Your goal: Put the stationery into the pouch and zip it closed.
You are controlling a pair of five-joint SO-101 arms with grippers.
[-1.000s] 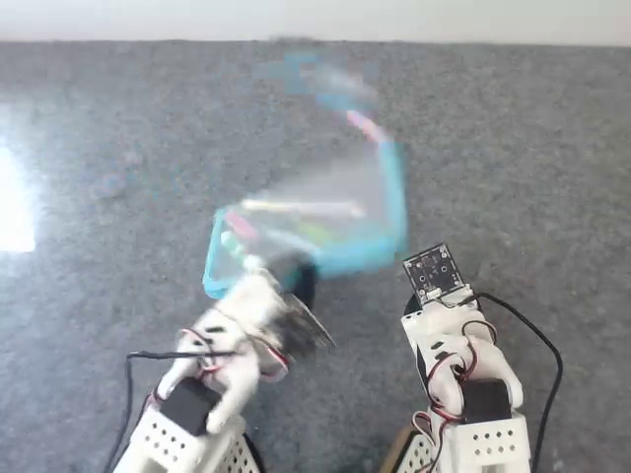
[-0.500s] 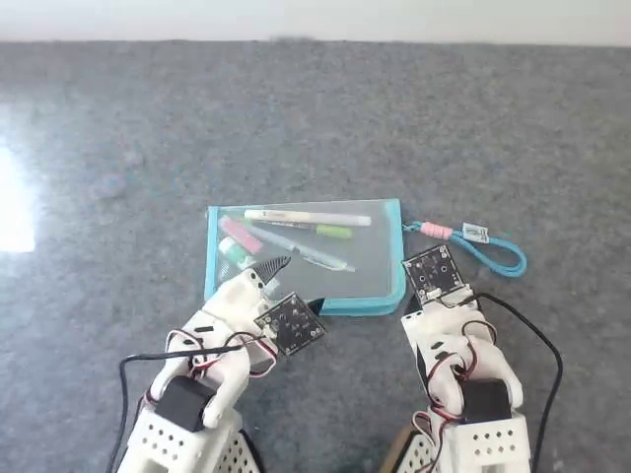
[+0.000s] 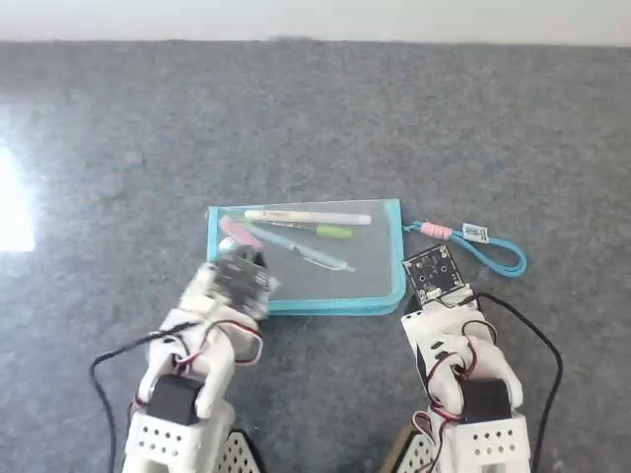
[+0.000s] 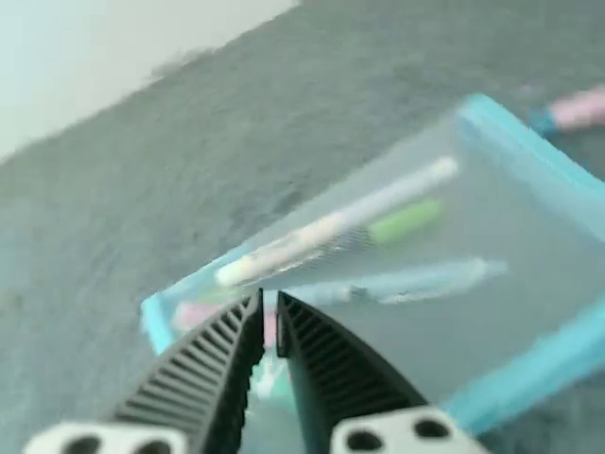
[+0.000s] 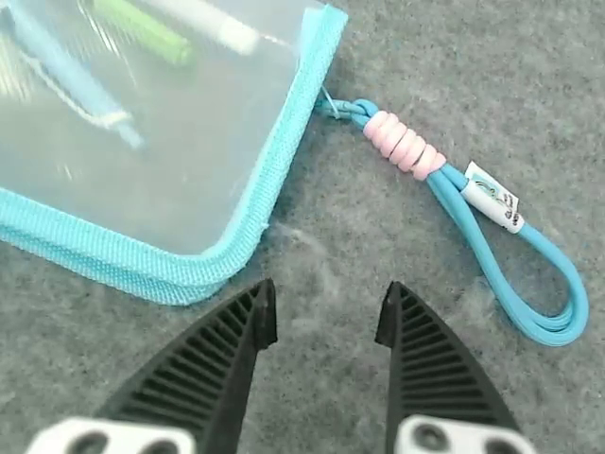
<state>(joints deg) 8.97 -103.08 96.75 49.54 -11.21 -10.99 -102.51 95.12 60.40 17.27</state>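
The pouch (image 3: pixel 370 284), clear with a teal border, lies flat on the grey worktop (image 3: pixel 493 118), just beyond the two arms. The stationery is inside it: a white pen (image 3: pixel 308 217) along the far edge, a green marker (image 3: pixel 333 233) just below it, a pale blue pen (image 3: pixel 301 248) lying slantwise across the middle, and something pink (image 3: pixel 240 233) near the left end. From the pouch's far right corner a blue strap (image 3: pixel 498 258) runs out over the worktop in a loop, with pink beads (image 3: pixel 437 231) and a small white tag (image 3: pixel 475 233) on it. I cannot tell whether the zip is fully drawn.

The left tool (image 3: pixel 237 274) sits over the pouch's near left corner. From its own wrist view the left tool (image 4: pixel 268 301) has its two fingers drawn almost together, with only a sliver between them and nothing caught there; the pens show through the plastic beyond.

The right tool (image 5: pixel 326 317) hangs above bare worktop just off the pouch's near right corner. Its fingers (image 5: pixel 255 317) are spread apart and hold nothing, and the teal edge of the pouch (image 5: pixel 236 241) lies just ahead of them, with the strap (image 5: pixel 529 274) off to the side.
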